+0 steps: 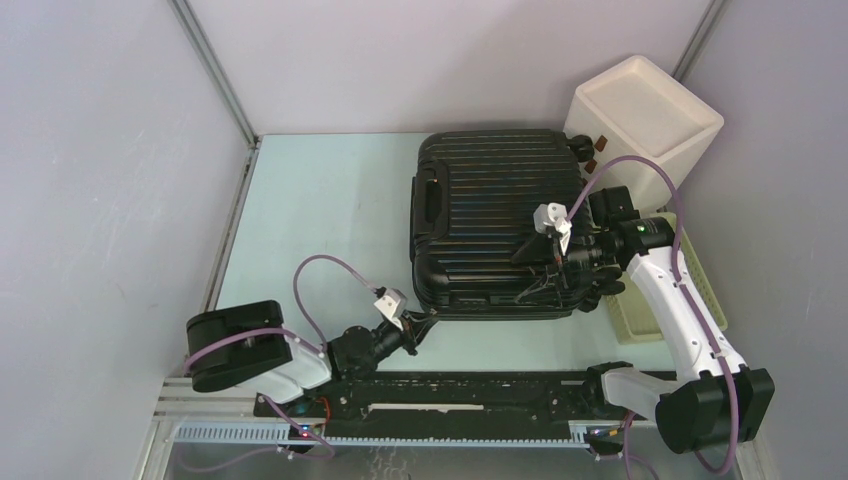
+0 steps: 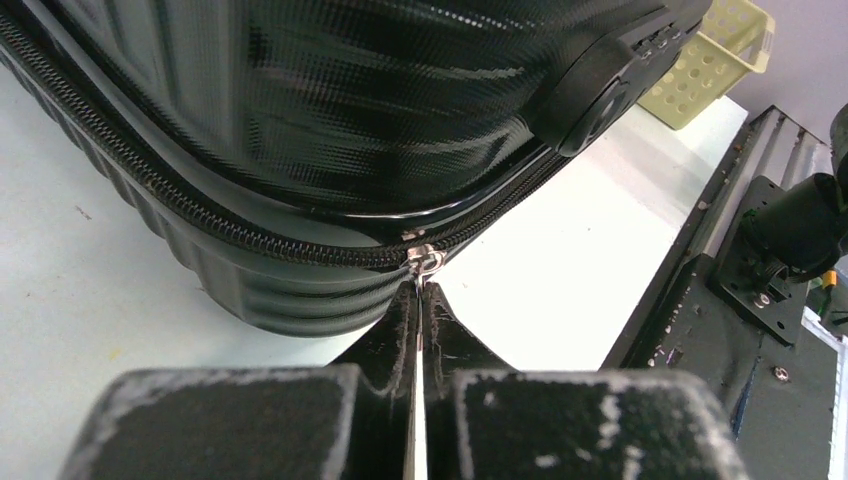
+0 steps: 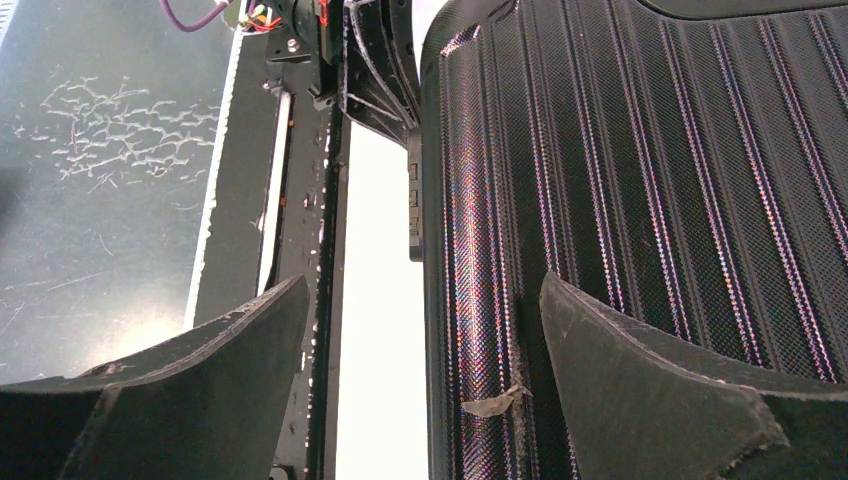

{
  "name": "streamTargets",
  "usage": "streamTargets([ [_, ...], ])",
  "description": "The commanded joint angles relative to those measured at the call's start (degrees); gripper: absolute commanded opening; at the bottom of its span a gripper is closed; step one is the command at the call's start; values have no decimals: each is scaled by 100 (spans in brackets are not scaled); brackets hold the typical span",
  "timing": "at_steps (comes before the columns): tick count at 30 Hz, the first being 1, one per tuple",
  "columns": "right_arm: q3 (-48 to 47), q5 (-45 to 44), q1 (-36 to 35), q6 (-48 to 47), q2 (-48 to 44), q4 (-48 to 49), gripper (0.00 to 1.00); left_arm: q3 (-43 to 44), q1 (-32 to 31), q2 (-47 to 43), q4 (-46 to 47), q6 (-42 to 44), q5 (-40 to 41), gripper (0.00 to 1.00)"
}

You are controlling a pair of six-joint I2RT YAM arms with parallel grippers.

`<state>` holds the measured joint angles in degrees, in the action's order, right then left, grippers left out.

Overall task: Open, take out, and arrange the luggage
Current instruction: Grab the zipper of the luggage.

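Observation:
The luggage (image 1: pixel 495 215) is a black ribbed hard-shell suitcase lying flat and closed in the middle of the table. My left gripper (image 1: pixel 425 322) is at its near left corner. In the left wrist view the left gripper (image 2: pixel 420 290) is shut on the small metal zipper pull (image 2: pixel 426 262), on the zipper line around the luggage (image 2: pixel 350 100). My right gripper (image 1: pixel 545 275) hovers over the near right part of the lid. In the right wrist view the right gripper (image 3: pixel 422 285) is open, one finger over the ribbed shell (image 3: pixel 650 150) and the other past its edge, holding nothing.
A white box (image 1: pixel 645 110) stands at the back right, touching the suitcase's far corner. A pale yellow slatted basket (image 1: pixel 650 310) lies to the right of the suitcase, under the right arm, also seen as the basket (image 2: pixel 715 60). The black base rail (image 1: pixel 450 390) runs along the near edge.

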<state>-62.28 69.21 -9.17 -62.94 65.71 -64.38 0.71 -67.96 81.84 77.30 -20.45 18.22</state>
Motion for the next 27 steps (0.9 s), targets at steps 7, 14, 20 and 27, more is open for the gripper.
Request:
streamTargets([
  [7,67,-619,-70,20,152,-247,95,-396,2,-638,-712,-187,1160,0],
  [14,67,-559,-44,-3,126,-267,95,-170,2,-1180,-1817,-175,1295,0],
  [20,69,-510,-24,-42,93,-305,95,-215,-15,-2006,-2969,-560,1769,0],
  [27,67,-439,-24,-68,91,-333,95,-299,-43,-2902,-3922,-770,2176,0],
])
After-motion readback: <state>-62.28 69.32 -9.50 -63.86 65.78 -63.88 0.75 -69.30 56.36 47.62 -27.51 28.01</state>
